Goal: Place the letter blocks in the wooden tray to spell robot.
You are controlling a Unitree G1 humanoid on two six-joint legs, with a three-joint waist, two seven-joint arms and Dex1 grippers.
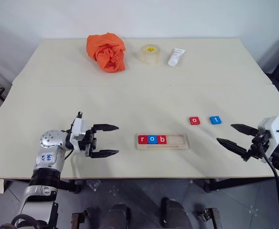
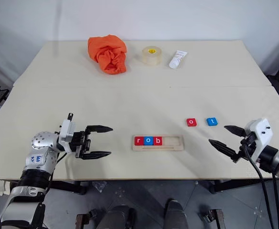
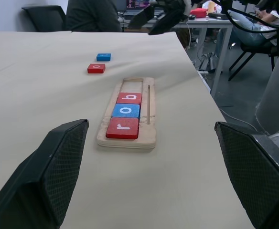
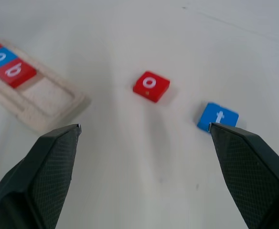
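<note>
The wooden tray (image 1: pixel 162 141) lies near the table's front edge and holds a red r (image 1: pixel 142 139), a blue o (image 1: pixel 152 139) and a red b (image 1: pixel 162 139) in its left part. Its right part is bare. A red o block (image 1: pixel 194 120) and a blue t block (image 1: pixel 215 120) lie on the table to the tray's right. My right gripper (image 1: pixel 231 135) hovers open just right of and nearer than those two blocks, holding nothing. My left gripper (image 1: pixel 107 140) stands open left of the tray, fingers pointing at it, also holding nothing.
At the table's far side lie a crumpled orange cloth (image 1: pixel 107 51), a roll of tape (image 1: pixel 150 53) and a white tube (image 1: pixel 176 57). The table's front edge (image 1: pixel 144 177) runs just below both grippers. A seam (image 1: pixel 144 85) crosses the tabletop.
</note>
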